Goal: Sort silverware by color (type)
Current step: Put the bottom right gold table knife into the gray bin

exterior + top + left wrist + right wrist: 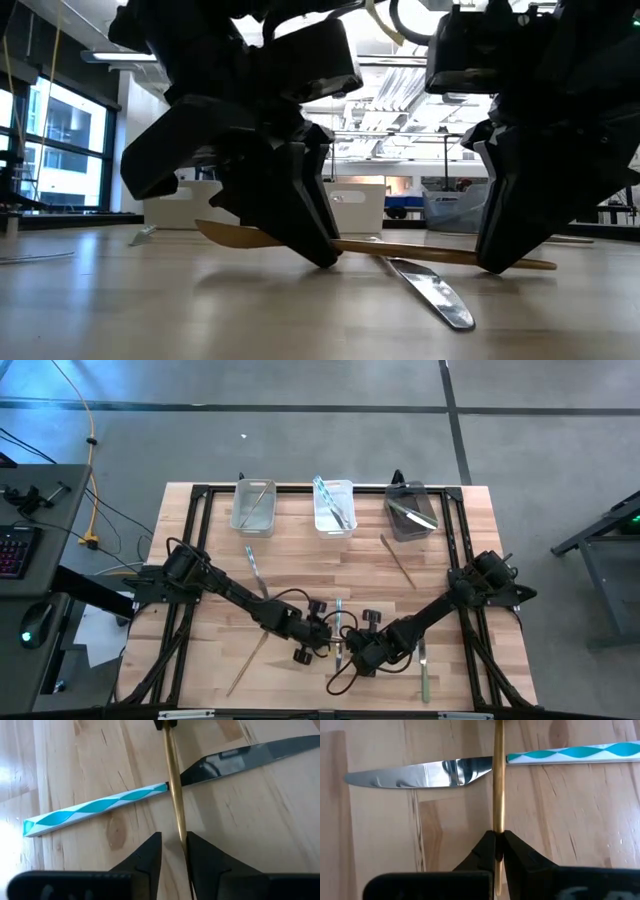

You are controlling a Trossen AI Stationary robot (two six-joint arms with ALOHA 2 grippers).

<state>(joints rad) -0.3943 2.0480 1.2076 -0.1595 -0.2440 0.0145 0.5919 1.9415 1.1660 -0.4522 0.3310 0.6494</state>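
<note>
Right gripper (496,835) here: my two dark fingers are pinched tight on the slim gold-tan metal spoon (440,254), right on its thin round handle. Over at the left gripper (174,837), my fingers stand apart on either side of that same gold shaft, with a sliver of daylight on one side, so there is no clamp there. Both of me are low over the front middle of the pale wooden plank table (300,575), facing each other.

The spoon is plain brushed gold, a long thin stem with its shallow oval bowl out past the left gripper. The bowl end sits slightly off the wood and the stem slopes down toward its far tip.

Under it, crossing it nearly square, lies the knife with the shiny silver blade and the teal-and-white swirled handle (425,772), flat on the planks.

Along the far edge are three small rectangular plastic bins: a clear one (254,507), a white one (334,507) with teal-patterned pieces inside, and a dark one (411,512). Loose on the table are another long gold-tan piece (247,663) front left, a gold one (398,560) near the dark bin, and a pale green one (423,670) front right.
</note>
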